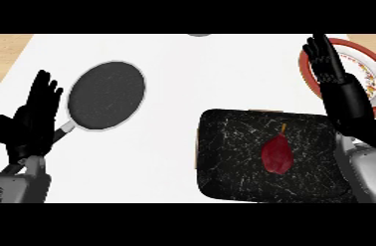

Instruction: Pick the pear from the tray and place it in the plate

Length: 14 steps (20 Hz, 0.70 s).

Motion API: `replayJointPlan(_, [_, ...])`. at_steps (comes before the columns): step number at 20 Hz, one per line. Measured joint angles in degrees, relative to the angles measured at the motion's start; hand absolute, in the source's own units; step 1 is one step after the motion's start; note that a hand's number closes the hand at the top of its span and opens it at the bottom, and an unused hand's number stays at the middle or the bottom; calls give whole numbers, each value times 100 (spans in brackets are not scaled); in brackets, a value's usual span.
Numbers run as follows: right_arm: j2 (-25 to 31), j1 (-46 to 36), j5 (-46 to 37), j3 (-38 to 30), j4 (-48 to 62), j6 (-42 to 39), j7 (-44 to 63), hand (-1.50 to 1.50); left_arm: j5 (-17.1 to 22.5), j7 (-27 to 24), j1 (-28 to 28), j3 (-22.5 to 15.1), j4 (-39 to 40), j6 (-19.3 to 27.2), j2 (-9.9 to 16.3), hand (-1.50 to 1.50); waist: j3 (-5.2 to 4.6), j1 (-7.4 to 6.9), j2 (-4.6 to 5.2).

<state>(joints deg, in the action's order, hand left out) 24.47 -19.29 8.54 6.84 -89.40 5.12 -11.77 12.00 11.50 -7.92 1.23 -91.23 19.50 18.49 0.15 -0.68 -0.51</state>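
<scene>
A dark red pear with a short stem lies on the black speckled tray at the lower right of the counter. The plate, white with a red rim and a coloured pattern, sits at the far right edge, partly cut off by the view. My right hand is open, fingers straight and pointing up, standing over the plate's left part and above the tray's right rear corner. It is apart from the pear. My left hand is open at the left edge, fingers up, resting.
A dark grey frying pan with a pale rim lies left of centre, its handle running down towards my left hand. The counter top is white, with a wooden strip at the far left. A small grey thing shows at the top edge.
</scene>
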Motion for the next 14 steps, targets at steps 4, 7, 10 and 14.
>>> replayJointPlan(4, [-245,386,792,-279,-239,-315,67,150,-212,1,277,-243,44,-51,-59,0,-5,93,20])
replayJointPlan(7, [-99,642,1012,-470,-327,-433,206,150,-373,82,478,-468,184,-129,-37,0,-44,242,34])
replayJointPlan(10, [715,904,-277,-500,-195,-3,100,150,-431,162,608,-611,277,-163,-69,0,-70,395,48])
replayJointPlan(14, [-119,1580,-294,-605,-84,824,-289,-150,-504,139,719,-806,419,-224,-173,0,-20,366,48])
